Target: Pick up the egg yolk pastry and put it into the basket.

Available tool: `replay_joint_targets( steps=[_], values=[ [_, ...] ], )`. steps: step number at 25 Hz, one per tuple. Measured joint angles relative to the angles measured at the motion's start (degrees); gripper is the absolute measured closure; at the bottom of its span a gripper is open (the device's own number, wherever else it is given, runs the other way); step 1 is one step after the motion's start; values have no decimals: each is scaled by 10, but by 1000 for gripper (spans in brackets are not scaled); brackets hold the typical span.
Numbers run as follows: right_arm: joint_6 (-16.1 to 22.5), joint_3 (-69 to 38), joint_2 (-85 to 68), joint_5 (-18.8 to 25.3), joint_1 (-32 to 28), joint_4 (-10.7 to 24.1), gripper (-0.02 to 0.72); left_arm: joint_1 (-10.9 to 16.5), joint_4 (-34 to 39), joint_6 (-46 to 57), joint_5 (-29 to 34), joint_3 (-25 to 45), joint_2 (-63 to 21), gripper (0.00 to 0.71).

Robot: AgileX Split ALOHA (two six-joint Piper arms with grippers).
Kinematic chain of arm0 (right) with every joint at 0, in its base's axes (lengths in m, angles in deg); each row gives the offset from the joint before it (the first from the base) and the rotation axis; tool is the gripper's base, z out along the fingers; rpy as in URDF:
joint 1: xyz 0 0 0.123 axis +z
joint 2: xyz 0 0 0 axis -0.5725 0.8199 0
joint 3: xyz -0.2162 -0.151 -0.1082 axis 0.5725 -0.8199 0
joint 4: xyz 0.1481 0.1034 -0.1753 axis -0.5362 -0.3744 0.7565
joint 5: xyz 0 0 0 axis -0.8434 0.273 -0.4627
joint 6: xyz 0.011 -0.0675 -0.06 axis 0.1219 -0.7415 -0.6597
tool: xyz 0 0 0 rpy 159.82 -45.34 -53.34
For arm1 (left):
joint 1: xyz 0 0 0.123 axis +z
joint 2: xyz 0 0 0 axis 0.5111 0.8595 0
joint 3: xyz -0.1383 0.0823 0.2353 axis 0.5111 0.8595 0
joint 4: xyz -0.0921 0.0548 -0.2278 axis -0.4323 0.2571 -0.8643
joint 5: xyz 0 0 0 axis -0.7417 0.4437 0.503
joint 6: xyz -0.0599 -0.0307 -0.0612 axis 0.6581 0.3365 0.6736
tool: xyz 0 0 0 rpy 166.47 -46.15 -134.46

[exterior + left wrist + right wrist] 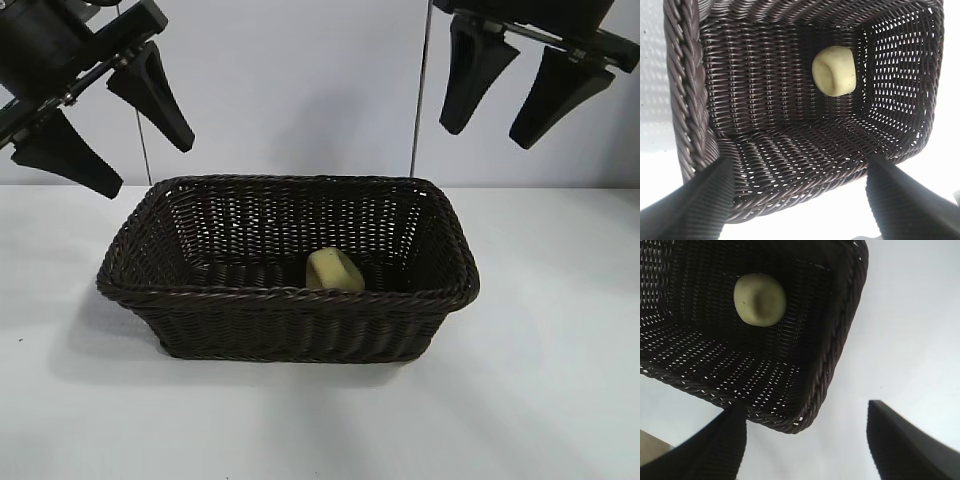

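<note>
Surface: a plain white table (pixel 560 400) runs across the whole foreground; it carries soft grey shadows around the basket.
Room: a pale, bare wall (pixel 300 80) stands behind the table; two thin dark rods rise against it, one near each arm.
Basket: the dark brown woven basket (pixel 290 325) sits near the middle of the table, long side toward the exterior camera, sides sloping outward to a braided rim.
Egg yolk pastry: the pale yellow egg yolk pastry (pixel 334 270) lies on the basket floor, close to the near wall and a little toward the right arm's side of centre; the near rim hides its lower part in the exterior view. From the left wrist camera it (pixel 834 70) shows as a rounded lump with a crease across it; from the right wrist camera it (pixel 760 299) shows a shallow dimple.
Left arm: the left gripper (pixel 105 125) hangs high above the table, over the basket's left end, tilted down and inward; it touches nothing.
Left gripper state: its two black fingers (pixel 155 95) stand wide apart with nothing between them.
Right arm: the right gripper (pixel 515 95) hangs high over the basket's right end, pointing steeply down, clear of the rim.
Right gripper state: its fingers (pixel 470 75) are spread and empty.
</note>
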State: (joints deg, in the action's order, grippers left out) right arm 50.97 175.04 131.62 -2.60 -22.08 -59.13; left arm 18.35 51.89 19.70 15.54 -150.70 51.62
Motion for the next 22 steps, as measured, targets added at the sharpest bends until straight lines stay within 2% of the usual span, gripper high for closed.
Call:
replay_joint_targets(
  steps=[22],
  values=[
    [-2,0,-1,0,0,0,207,0,0,0,0,0,0,175]
  ],
)
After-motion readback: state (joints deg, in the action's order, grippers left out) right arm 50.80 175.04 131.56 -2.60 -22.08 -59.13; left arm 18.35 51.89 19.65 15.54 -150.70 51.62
